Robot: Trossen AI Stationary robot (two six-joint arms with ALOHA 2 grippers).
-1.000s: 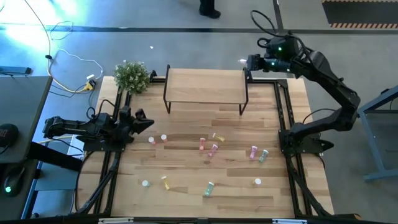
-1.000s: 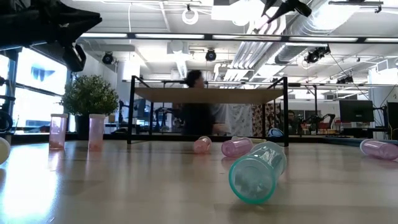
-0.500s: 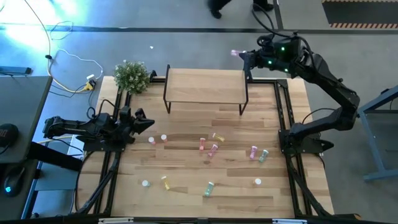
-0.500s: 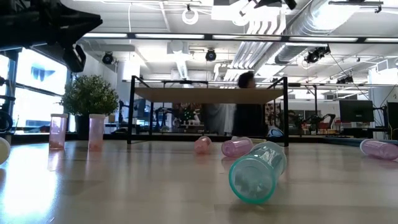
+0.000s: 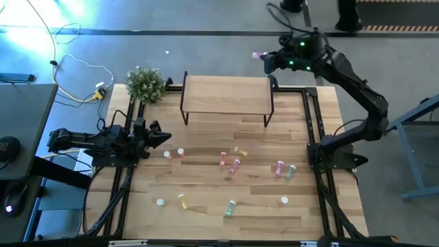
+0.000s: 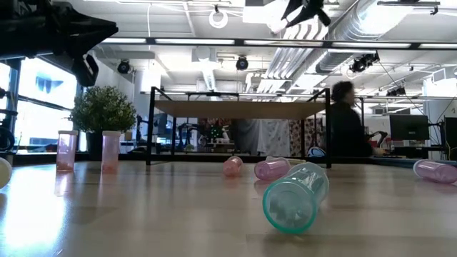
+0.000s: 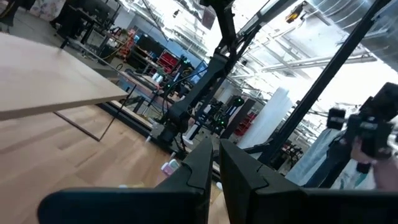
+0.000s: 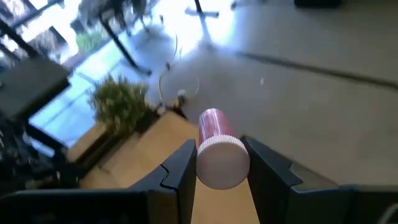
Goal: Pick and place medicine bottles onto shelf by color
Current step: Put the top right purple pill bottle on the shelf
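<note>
We judge the main risk to be a drop in the wrong place: our right hand (image 5: pixel 263 58) is clamped on a pink bottle (image 8: pixel 217 146) high above the far right corner of the shelf (image 5: pixel 226 96), out past its back edge, so letting go here would send it to the floor behind the worktop (image 5: pixel 206 185) instead of onto the shelf top. The bottle sits lengthwise between the two fingers (image 8: pixel 180 165), its white cap toward the wrist camera and its pink body sticking out beyond the fingertips. Our left hand (image 5: pixel 161 135) waits with fingers together and empty at the worktop's left edge, and the other bottles (image 5: pixel 233 165) lie scattered in front of the shelf.
</note>
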